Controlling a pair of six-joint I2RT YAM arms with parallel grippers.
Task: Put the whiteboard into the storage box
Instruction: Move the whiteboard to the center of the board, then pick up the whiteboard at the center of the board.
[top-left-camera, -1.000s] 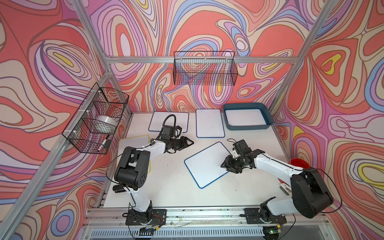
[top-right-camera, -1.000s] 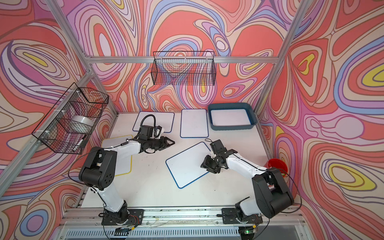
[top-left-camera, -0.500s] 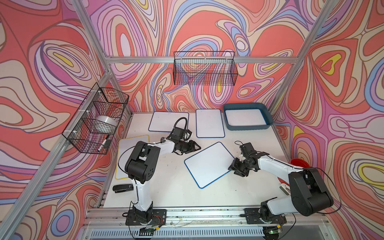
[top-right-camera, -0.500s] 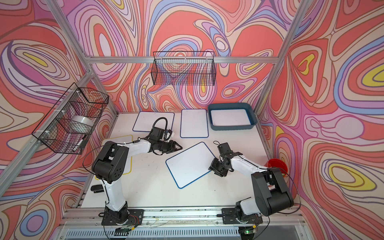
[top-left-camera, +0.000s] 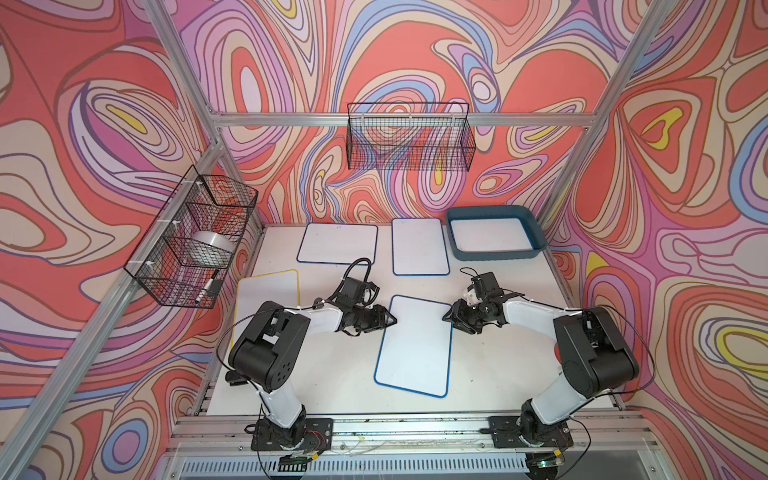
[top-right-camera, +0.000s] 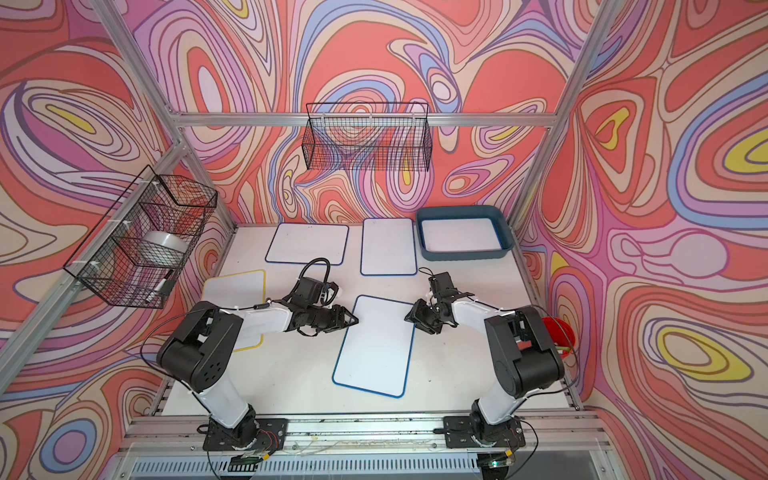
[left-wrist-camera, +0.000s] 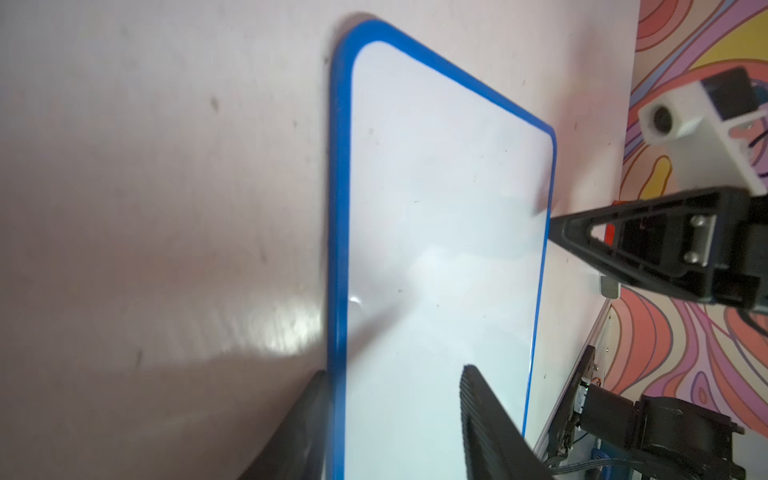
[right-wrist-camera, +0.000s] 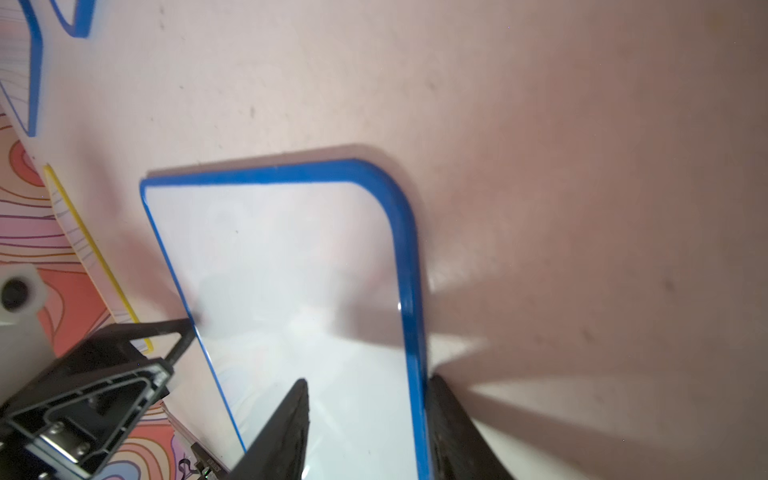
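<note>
Blue-framed rectangular whiteboard (top-left-camera: 415, 345) lies flat mid-frame on the white desk (top-left-camera: 340, 374), well apart from the teal-blue shallow plastic storage box (top-left-camera: 494, 254) at upper right. Spread, the left tool (top-left-camera: 390, 323) and the right tool (top-left-camera: 448, 321) straddle its opposite long edges, probably to trap it between them.

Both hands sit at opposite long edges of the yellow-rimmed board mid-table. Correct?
Not quite: that board is blue-rimmed, as both wrist views show. The left hand and right hand do sit at its opposite long edges. The yellow-rimmed board lies farther left, away from both hands.
</note>
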